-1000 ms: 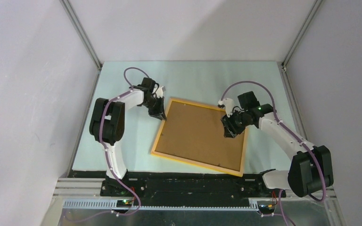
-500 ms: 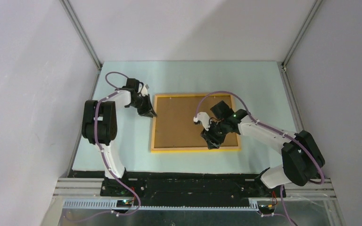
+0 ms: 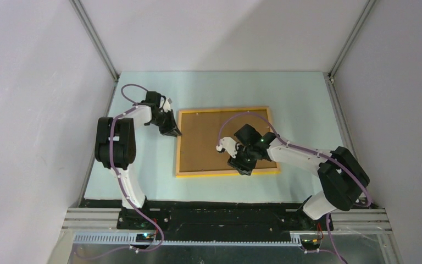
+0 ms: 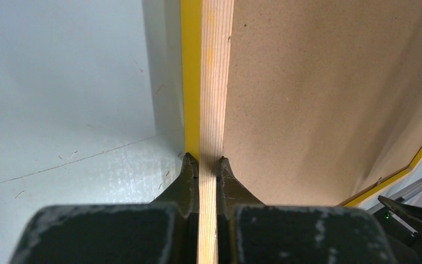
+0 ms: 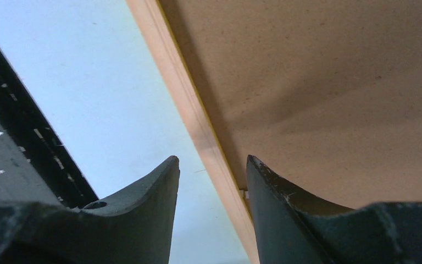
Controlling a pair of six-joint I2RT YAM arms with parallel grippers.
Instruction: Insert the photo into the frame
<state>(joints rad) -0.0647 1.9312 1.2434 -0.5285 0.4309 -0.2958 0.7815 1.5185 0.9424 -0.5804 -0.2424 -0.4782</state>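
The frame point(image 3: 179, 151) lies face down on the table point(image 3: 302, 99), with the brown backing board point(image 3: 211, 137) uppermost. I see no photo in any view, and I cannot tell whether it sits under the board. The left gripper point(image 4: 207, 163) is clamped tight on the frame's left rail. The right gripper point(image 5: 212, 165) hangs over the near rail with its jaws about half apart, one finger on each side, gripping nothing. I judge this to be the frame-positioning step. Next move: bring the right jaws squarely onto the near rail without skewing the frame.
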